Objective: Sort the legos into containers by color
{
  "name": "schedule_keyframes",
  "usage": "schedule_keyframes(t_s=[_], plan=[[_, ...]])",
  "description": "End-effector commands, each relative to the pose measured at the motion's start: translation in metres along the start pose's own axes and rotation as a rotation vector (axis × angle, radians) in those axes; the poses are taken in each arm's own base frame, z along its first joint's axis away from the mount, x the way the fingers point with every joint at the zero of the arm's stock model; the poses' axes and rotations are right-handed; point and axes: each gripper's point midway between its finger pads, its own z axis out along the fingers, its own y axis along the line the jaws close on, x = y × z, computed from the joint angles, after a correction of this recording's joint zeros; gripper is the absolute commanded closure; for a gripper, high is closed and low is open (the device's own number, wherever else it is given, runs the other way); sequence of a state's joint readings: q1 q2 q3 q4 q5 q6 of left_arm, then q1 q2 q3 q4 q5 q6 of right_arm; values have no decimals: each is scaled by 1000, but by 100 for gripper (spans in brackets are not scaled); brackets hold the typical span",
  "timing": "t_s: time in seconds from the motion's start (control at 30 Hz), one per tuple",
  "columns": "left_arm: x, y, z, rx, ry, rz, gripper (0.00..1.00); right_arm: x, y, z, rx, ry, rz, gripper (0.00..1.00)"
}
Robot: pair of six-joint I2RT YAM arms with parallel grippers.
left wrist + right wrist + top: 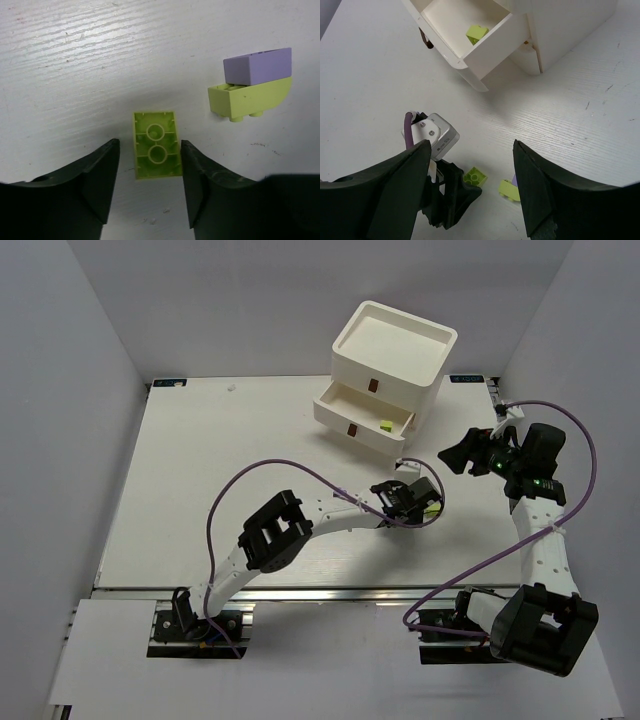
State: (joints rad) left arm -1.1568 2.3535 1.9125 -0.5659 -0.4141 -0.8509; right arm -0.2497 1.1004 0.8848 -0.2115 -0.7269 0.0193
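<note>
Left wrist view: upturned lime lego [156, 145] flat on bench [75, 60], between spread tips of released left claw [149, 150], narrow gaps either side. To its right, apart: pale purple lego [257, 66] touching curved lime lego [250, 99]. Unseen there but shown in right wrist view: released right claw [471, 150], open drawer [490, 47] holding second lime lego [476, 33].

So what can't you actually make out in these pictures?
Top view: the left gripper covers most of the bricks beneath it, and they are too small to count.
Right wrist view: the purple brick is nearly all behind a finger of the right gripper. The top edge cuts off the open drawer at its back.
Left wrist view: that drawer is out of frame.
</note>
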Motion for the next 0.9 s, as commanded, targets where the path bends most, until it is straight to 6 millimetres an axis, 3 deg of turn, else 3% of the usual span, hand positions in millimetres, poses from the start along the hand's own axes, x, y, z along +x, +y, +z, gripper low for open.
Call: schedule_keyframes(t_s=[0.0,0.03,0.1,0.17,0.27,0.3,0.37,0.4,0.43,0.47,0.5,0.53,0.57,0.67,0.77,0.87], plan=[[-5,-5,-2,4,-23,-2,40,-7,4,-3,-17,-35,-30,28],[-5,-4,-3,3,-24,0,50,-7,4,-3,-17,-37,-33,29],[-4,-1,-6,9,-26,-1,61,-7,4,-3,-18,-36,-34,29],[-14,-4,-18,38,-51,-11,78,-6,4,-4,-22,-37,-34,30],[-13,6,-28,45,-64,24,91,-6,6,-4,-29,-39,-40,32],[-26,1,-46,90,-85,35,93,-7,6,-5,-31,-41,-50,34],[-26,3,-54,176,-77,111,95,-7,12,-6,-58,-44,-54,48],[-40,-5,-79,253,-110,124,96,-6,12,-6,-66,-47,-57,55],[-36,7,-82,265,-109,142,97,-6,15,-6,-78,-47,-59,62],[-51,14,-86,257,-157,144,99,-7,17,-6,-94,-50,-92,83],[-60,18,-96,242,-185,146,100,-5,18,-6,-97,-47,-92,92],[-83,22,-110,230,-229,128,100,-6,18,-6,-100,-49,-98,100],[-94,37,-112,179,-234,126,100,-5,19,-6,-102,-48,-97,100],[-140,54,-128,133,-320,100,100,-5,19,-7,-100,-47,-99,100],[-181,61,-135,103,-380,66,100,-3,19,-6,-100,-47,-97,100],[-221,71,-129,66,-429,17,99,-2,19,-6,-103,-49,-97,100]])
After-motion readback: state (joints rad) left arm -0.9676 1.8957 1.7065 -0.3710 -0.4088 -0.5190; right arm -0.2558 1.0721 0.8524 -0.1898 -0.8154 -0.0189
